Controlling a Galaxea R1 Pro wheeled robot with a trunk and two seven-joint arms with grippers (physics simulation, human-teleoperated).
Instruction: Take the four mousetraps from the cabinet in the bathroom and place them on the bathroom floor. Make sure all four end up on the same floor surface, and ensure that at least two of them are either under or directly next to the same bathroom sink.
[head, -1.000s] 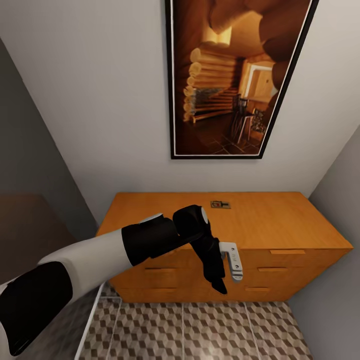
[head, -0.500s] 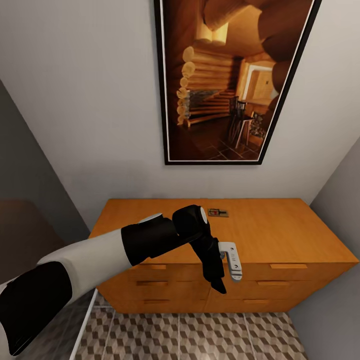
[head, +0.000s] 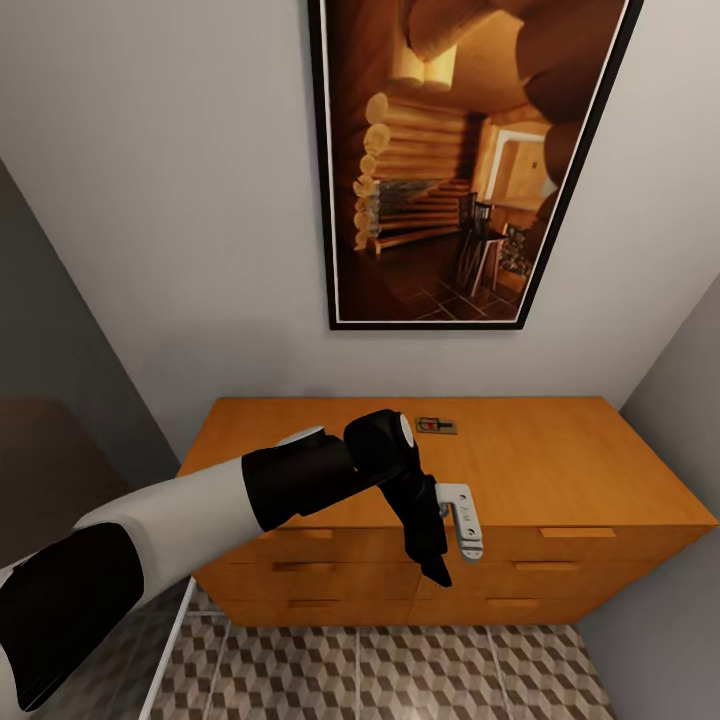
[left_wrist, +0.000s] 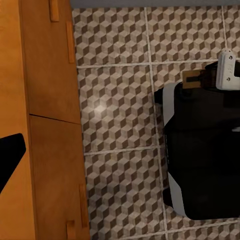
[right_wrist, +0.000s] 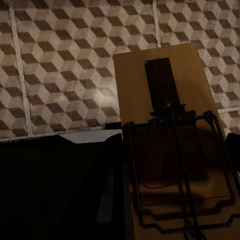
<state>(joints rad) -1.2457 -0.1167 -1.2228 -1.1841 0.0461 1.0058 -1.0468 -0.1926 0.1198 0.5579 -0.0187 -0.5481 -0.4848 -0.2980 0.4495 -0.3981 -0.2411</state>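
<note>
Head view: the orange-brown cabinet (head: 520, 470) stands against the pale wall, with drawer fronts below its flat top. One mousetrap (head: 436, 425) lies flat near the back edge of the top, about midway along. A large framed picture (head: 455, 150) of a log interior hangs on the wall above. The left arm (head: 220, 510) reaches across in front of the cabinet, and its left gripper (head: 432, 560) points down over the drawer fronts, well short of the trap. The fingers overlap from this angle, so I cannot tell how wide they stand. A strip of cube-patterned floor (head: 400, 675) shows below the cabinet.

Left wrist view: looking straight down past the cabinet's drawer fronts (left_wrist: 47, 125) at the tiled floor (left_wrist: 120, 110). The robot's dark base (left_wrist: 200, 155) sits on the tiles. A black finger tip (left_wrist: 10, 155) shows at the edge; the gap is not readable.

Right wrist view: a mousetrap (right_wrist: 167, 145) seen very close, a wooden plate with a dark catch and wire spring, above the tiled floor (right_wrist: 65, 60). It appears held in the right gripper, though the fingers themselves are not clear. Dark robot body (right_wrist: 60, 185) sits beside it.
</note>
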